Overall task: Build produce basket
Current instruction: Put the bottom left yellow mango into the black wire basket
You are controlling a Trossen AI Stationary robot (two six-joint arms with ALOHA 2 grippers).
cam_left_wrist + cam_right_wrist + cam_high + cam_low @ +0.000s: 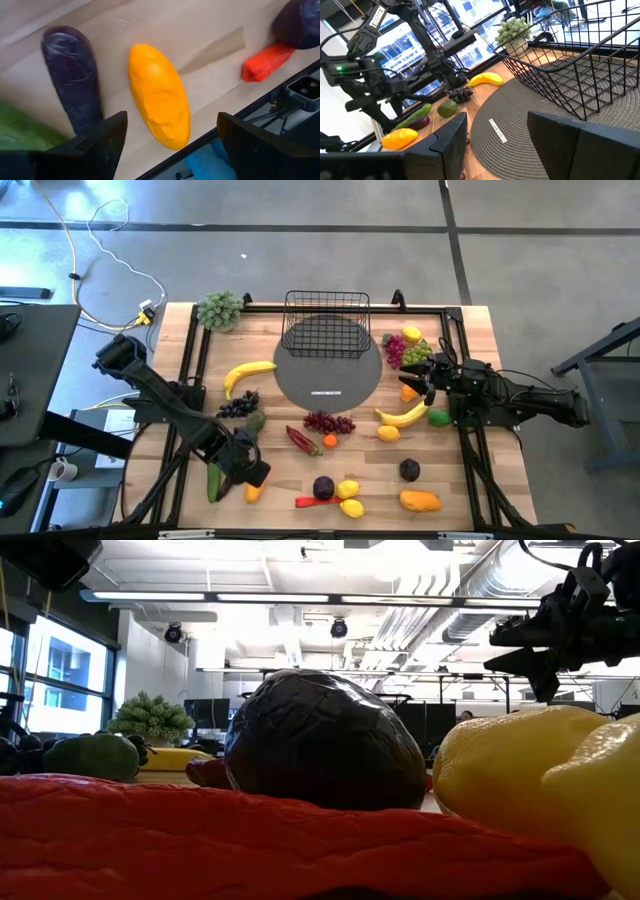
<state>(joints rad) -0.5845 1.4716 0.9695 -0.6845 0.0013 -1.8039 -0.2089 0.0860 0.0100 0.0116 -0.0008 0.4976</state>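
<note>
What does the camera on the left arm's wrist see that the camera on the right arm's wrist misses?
Only the left wrist view shows the red chilli and the left gripper's own open fingers astride the orange fruit. Only the right wrist view shows the basket, the grey mat, a banana and the leafy bunch. Both show that orange fruit and the dark eggplant beside it.

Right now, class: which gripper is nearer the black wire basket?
The right gripper. It sits just off the basket's right side, by the grey mat. The left gripper is open near the table's front edge, over an orange fruit.
</note>
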